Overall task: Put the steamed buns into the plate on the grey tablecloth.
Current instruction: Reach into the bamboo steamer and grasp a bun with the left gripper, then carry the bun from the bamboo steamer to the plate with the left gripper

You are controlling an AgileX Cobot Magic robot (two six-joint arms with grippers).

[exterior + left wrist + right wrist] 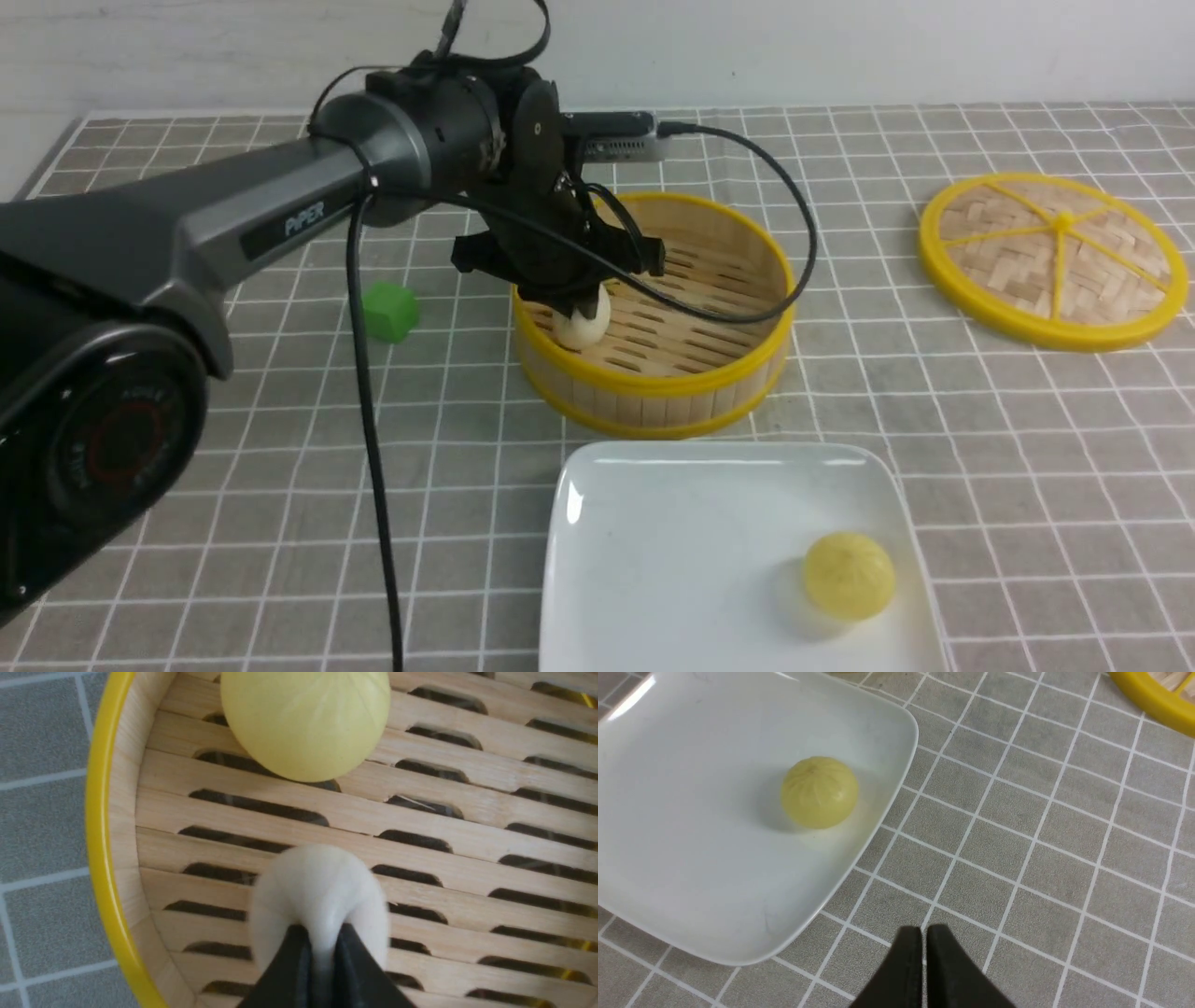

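There, the left tool [322,934] was clamped on the white bun [322,882] inside the steamer basket [100,812], with a yellow bun [306,718] lying near it. The right tool [923,934], jaws together and empty, was over the grey tablecloth [1041,858] beside the plate [668,882], where a second yellow bun [818,792] lay.

Plate: glossy white rounded-square plate [691,882], lying on the cloth.
Bun: pale yellow pleated steamed bun [819,792], on the plate near its rim.
Cloth: grey white-gridded fabric tablecloth [1041,858].
Gripper: black right gripper [924,931], jaws together, empty, above the cloth.
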